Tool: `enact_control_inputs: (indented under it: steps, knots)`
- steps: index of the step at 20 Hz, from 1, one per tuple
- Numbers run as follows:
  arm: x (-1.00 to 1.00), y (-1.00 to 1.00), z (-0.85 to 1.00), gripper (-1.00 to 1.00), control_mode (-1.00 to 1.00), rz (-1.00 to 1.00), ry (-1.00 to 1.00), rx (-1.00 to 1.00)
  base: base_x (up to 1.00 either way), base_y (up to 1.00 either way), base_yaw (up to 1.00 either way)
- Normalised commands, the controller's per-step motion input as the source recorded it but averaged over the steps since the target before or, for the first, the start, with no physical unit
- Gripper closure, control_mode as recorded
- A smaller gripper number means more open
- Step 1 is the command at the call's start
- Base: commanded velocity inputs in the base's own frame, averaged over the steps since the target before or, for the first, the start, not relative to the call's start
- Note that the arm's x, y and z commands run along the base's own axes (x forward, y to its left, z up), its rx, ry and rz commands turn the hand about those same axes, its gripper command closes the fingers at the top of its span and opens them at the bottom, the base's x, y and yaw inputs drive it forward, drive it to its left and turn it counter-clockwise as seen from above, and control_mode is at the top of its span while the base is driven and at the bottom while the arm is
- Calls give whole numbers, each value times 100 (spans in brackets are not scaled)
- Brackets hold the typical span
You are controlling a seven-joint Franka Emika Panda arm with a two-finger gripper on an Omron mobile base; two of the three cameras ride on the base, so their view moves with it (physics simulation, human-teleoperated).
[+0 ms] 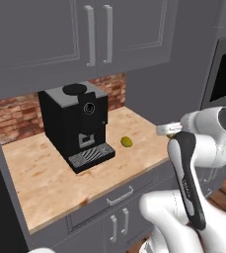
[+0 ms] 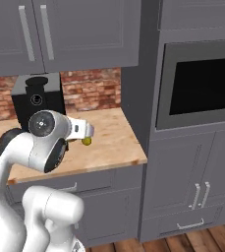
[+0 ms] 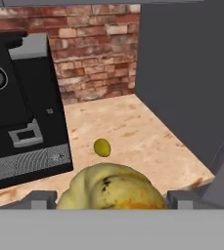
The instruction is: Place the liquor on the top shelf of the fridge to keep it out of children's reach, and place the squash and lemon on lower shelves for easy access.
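My gripper (image 3: 111, 200) is shut on the squash (image 3: 111, 185), a lumpy pale yellow fruit with an orange patch that bulges between the two fingertips (image 3: 37, 199). It hangs above the right end of the wooden counter (image 1: 45, 183), and the hand (image 1: 168, 129) is level with the counter's front right corner. A small yellow-green lemon (image 1: 127, 142) lies on the counter beside the coffee machine, and in the hand view the lemon (image 3: 102, 147) sits just beyond the squash. The liquor and the fridge with its top shelf are out of view.
A black coffee machine (image 1: 77, 126) stands at the back of the counter against the brick wall. Grey upper cabinets (image 1: 85, 34) hang over it. A tall grey cabinet side (image 3: 191, 73) bounds the counter on the right, with a built-in oven (image 2: 202, 83) beyond it.
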Motion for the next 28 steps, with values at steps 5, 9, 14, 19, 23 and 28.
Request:
enact_control_inputs:
  steps: [5, 9, 14, 19, 23, 28]
  knots:
    - [-41, 1, 56, 100, 100, 2, -4, -6, -16, 2, 2]
    - [0, 0, 0, 100, 100, 0, 0, 0, -86, 1, 18]
    - [0, 0, 0, 100, 100, 0, 0, 0, -81, 0, 31]
    - [0, 0, 0, 100, 100, 0, 0, 0, -83, -2, 40]
    - [0, 0, 0, 100, 100, 0, 0, 0, -83, 0, 44]
    - [0, 0, 0, 100, 100, 0, 0, 0, -76, 2, 43]
